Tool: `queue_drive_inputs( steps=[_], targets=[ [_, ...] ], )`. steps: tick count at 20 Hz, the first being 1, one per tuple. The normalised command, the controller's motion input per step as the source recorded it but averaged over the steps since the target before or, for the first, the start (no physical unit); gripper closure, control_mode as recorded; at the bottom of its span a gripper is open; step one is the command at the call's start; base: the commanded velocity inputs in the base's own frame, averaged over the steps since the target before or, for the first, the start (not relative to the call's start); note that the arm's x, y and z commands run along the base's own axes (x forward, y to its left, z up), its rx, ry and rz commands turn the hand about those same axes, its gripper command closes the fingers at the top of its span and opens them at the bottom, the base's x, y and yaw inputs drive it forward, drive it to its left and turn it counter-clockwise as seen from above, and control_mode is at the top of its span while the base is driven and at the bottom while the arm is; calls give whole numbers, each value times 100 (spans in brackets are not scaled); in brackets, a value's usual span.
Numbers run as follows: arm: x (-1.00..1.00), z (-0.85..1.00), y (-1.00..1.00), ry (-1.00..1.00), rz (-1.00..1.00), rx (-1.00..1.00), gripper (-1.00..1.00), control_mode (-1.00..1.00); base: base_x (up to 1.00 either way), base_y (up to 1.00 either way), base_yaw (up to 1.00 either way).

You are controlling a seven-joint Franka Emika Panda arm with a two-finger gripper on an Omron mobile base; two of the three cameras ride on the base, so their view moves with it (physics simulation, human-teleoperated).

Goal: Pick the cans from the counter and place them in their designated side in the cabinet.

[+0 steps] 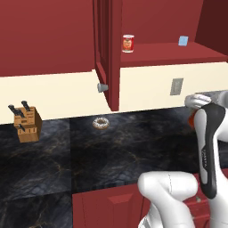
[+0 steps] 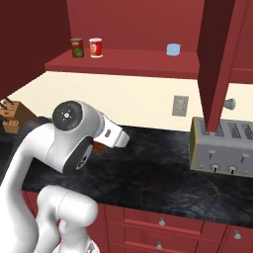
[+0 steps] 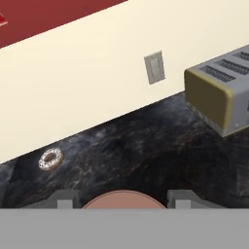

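Pincer point(image 3: 124, 202) grips a can point(image 3: 124, 199) (pale top) — above counter point(image 3: 146, 151).

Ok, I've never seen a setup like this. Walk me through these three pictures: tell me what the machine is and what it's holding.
It is a white robot arm on a base that can drive, in a computer-rendered kitchen. Two pictures come from cameras on the base, behind the arm to its left and right. The third looks along the gripper from the hand. On the black counter are a doughnut, a knife block and a toaster. The open red cabinet's shelf carries a red can, a darker can and a blue box. The gripper's two fingers are closed on a round reddish thing with a pale top, most likely another can.
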Motion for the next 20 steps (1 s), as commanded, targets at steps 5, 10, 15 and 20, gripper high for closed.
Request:
queue_drive_inputs(
  steps=[5,10,15,20],
  targets=[
    [-8,37,12,-7,0,0,100,-100,0,0,0],
    [-3,30,12,-7,0,0,100,-100,0,0,0],
    [-1,29,13,-8,0,0,100,-100,0,0,0],
    [0,28,9,-13,0,-1,100,-100,0,0,0]
  ],
)
